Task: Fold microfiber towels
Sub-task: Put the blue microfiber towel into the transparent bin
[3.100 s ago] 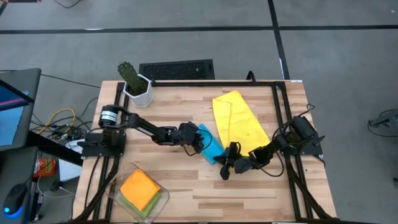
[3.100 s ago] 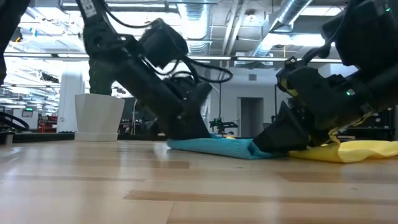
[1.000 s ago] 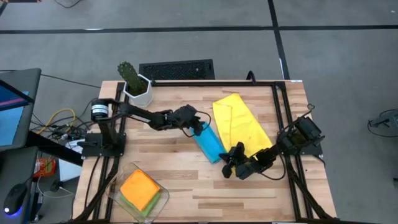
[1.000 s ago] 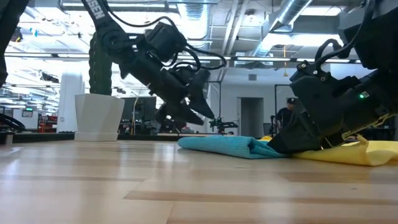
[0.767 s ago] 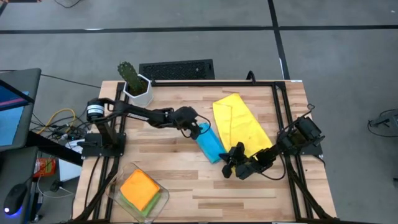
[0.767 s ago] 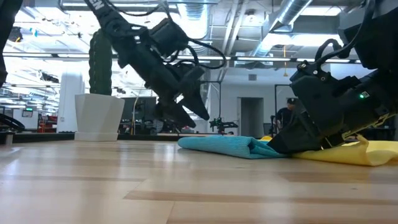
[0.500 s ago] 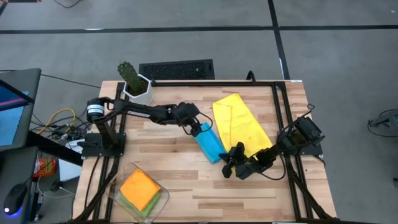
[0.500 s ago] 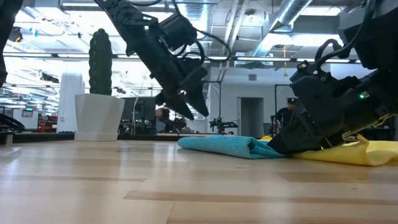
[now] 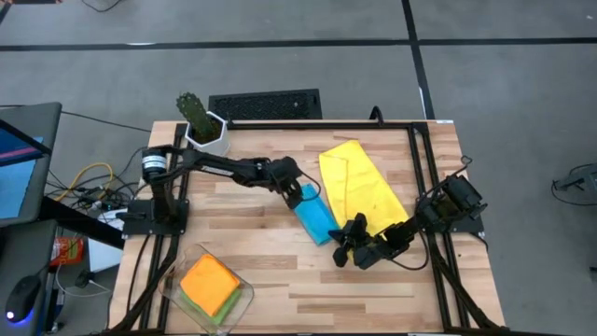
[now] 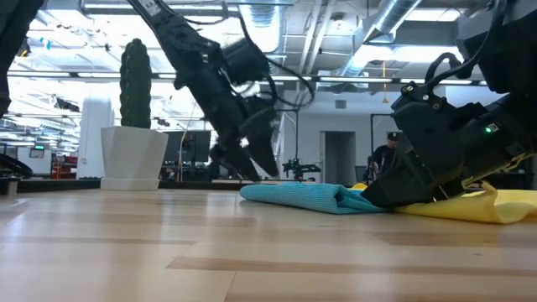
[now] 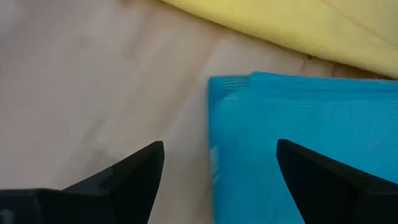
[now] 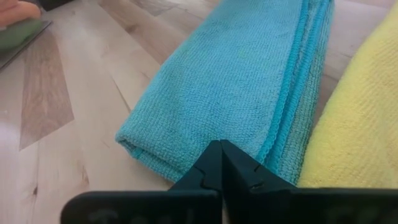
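No readable writing shows on the folded blue towel (image 9: 315, 214).

folded towel (image 9: 314, 214) beside spread towel (image 9: 359, 184)

Left gripper (image 9: 295, 189) raised mid-table, fingers spread wide. Right gripper (image 9: 341, 248) low at table, fingers closed together.
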